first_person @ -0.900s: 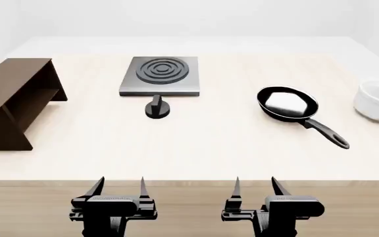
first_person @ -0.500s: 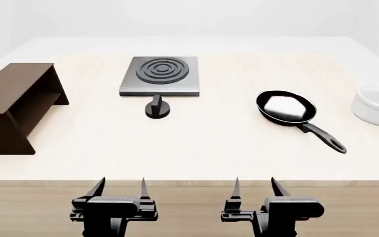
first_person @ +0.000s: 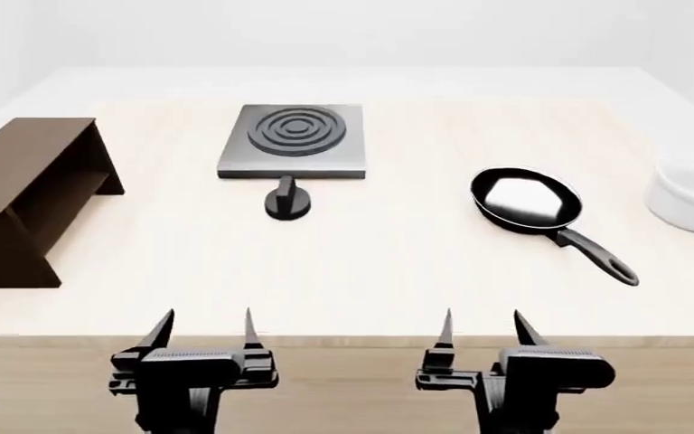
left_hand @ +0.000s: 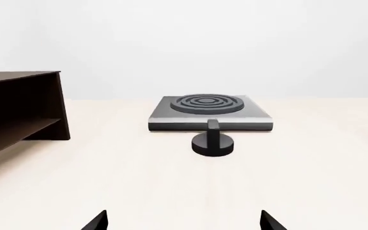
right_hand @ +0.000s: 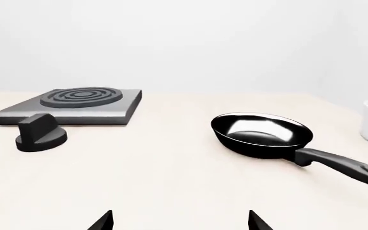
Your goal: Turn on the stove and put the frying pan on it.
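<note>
Pale wooden table, white walls behind. Brown shelf at far left. Stove left of centre toward the back, its knob just in front, apart from it. Frying pan well right, handle toward the near right; white bowl beyond. Left gripper and right gripper: 2 fingers each, spread, empty, at the near edge. Likely step 1: left gripper straddles the knob's ridge squarely before twisting.
</note>
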### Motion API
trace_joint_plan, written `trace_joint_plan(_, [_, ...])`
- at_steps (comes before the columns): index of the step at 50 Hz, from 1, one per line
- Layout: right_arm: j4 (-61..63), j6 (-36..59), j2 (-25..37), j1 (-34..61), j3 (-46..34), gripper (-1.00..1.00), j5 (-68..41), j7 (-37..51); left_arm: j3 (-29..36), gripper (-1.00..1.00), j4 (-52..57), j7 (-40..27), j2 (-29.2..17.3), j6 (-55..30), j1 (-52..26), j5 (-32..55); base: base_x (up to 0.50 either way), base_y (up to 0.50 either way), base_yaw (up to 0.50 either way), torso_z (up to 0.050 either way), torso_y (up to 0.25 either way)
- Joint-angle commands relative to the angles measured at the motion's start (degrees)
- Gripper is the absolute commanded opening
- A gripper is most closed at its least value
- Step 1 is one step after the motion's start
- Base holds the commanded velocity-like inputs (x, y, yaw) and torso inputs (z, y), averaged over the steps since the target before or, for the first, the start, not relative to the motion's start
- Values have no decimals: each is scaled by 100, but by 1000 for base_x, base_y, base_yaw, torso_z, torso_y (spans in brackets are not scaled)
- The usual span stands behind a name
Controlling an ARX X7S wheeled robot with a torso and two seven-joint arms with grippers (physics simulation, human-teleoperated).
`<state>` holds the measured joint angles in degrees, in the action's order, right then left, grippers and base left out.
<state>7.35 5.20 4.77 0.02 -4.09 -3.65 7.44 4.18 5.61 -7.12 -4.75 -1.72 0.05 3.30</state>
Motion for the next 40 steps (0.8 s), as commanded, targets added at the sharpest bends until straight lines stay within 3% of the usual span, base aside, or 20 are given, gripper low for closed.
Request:
trace_joint_plan(1, [571, 408, 110, 10, 39, 100, -184, 145, 23, 100, 368, -199, -105, -83, -17, 24, 500, 0, 0, 0, 0])
trace_joint_plan(40, [597, 416, 330, 41, -133, 100, -394, 370, 212, 100, 410, -450, -330, -36, -55, 198, 500, 0, 0, 0, 0])
